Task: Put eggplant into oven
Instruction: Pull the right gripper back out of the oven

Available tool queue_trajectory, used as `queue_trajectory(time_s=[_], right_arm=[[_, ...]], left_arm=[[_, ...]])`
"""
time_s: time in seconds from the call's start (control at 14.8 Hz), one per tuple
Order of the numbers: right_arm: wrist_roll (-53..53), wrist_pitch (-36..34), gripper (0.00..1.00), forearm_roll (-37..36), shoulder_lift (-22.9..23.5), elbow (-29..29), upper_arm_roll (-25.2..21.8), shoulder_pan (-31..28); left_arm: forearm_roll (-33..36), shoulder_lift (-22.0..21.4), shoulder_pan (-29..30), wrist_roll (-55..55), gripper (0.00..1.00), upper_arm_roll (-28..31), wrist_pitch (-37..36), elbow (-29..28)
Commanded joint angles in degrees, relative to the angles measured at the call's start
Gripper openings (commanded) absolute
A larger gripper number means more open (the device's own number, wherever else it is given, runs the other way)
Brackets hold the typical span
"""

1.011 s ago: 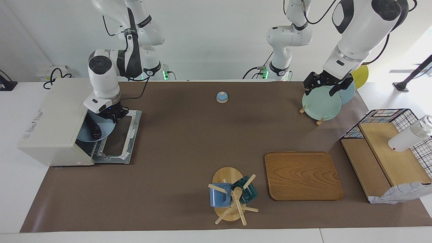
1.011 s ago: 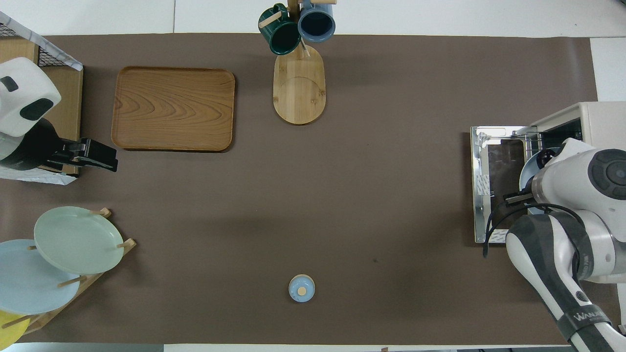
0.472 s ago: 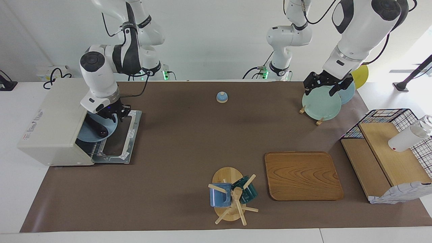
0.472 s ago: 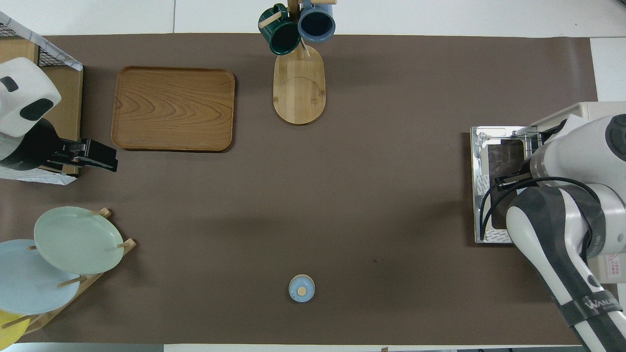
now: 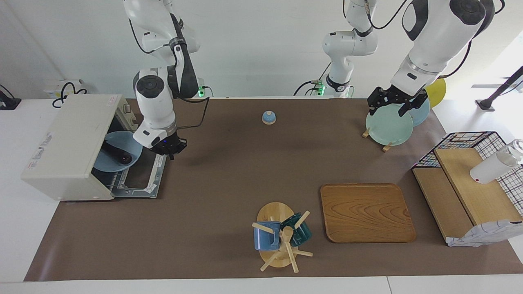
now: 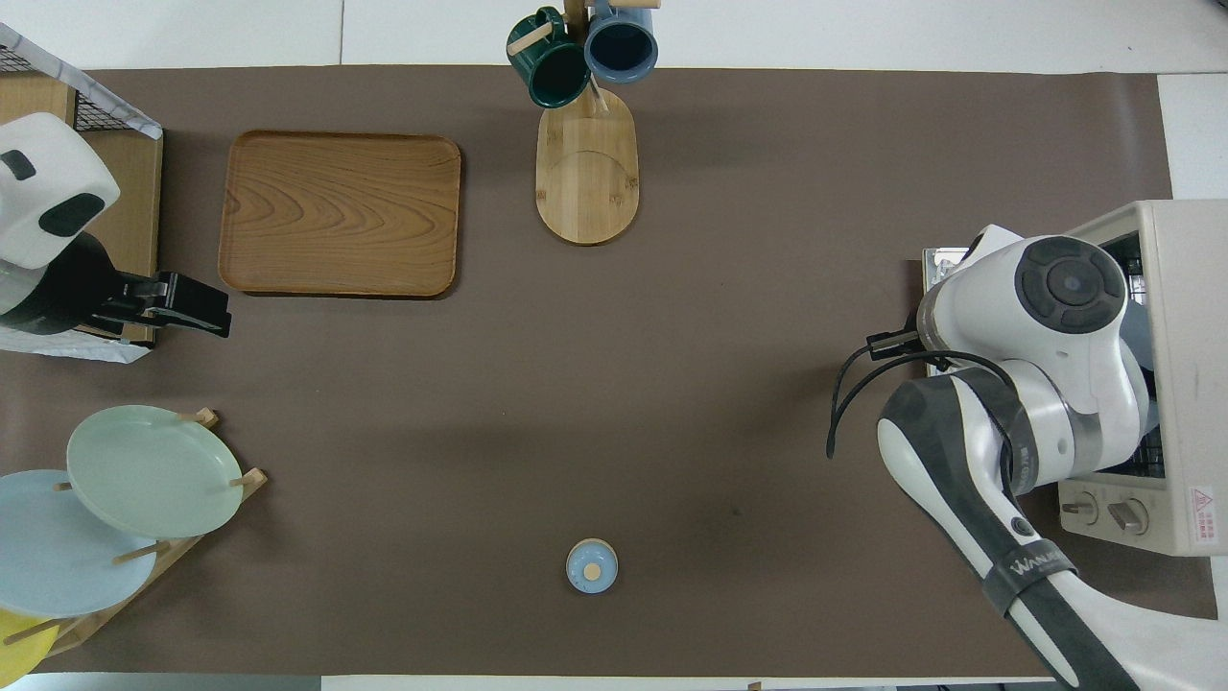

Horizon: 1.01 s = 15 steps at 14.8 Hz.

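Brown matting is covering the bench [image 5: 229, 196], and white wall is filling the background. At the right arm's end the oven [image 5: 67, 147] is sitting with its door [image 5: 143, 173] folded down flat. Inside it the eggplant [image 5: 118, 156] is lying on a blue plate [image 5: 122, 143] on the rack. The right gripper [image 5: 168, 152] is hanging empty over the door's edge nearest the bench's middle, the eggplant lying apart from its fingers, deeper toward the oven's cavity; whether those fingers are spread or pressed together cannot be told. In the overhead view the arm is hiding both the gripper and the eggplant. The left gripper [image 5: 395, 103] is waiting high beside the plate rack [image 5: 386, 122] with its fingers spread and holding nothing, a pale green plate off to one side of them.
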Motion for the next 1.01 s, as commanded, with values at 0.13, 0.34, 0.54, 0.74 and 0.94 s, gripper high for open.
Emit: queue_trajectory(time_s=[0.13, 0.34, 0.54, 0.74, 0.94], right_arm=[[2.61, 2.68, 0.0, 0.12, 4.15, -0.71, 0.04, -1.14], [2.61, 2.68, 0.0, -2.08, 4.5, -1.5, -0.05, -1.49], [2.53, 4.09, 0.0, -5.57, 5.03, -2.56, -0.14, -2.37], [2.61, 3.74, 0.0, -9.38, 4.94, -2.65, -0.14, -2.46], [2.53, 3.56, 0.0, -12.43, 4.94, -2.65, -0.14, -2.46]], left_arm=[[1.18, -0.37, 0.41, 0.3, 1.0, -0.29, -0.36, 0.03], [1.18, -0.37, 0.41, 0.3, 1.0, -0.29, -0.36, 0.03], [1.18, -0.37, 0.41, 0.3, 1.0, -0.29, -0.36, 0.03], [1.18, -0.37, 0.41, 0.3, 1.0, -0.29, -0.36, 0.03], [1.18, -0.37, 0.41, 0.3, 1.0, -0.29, -0.36, 0.03]])
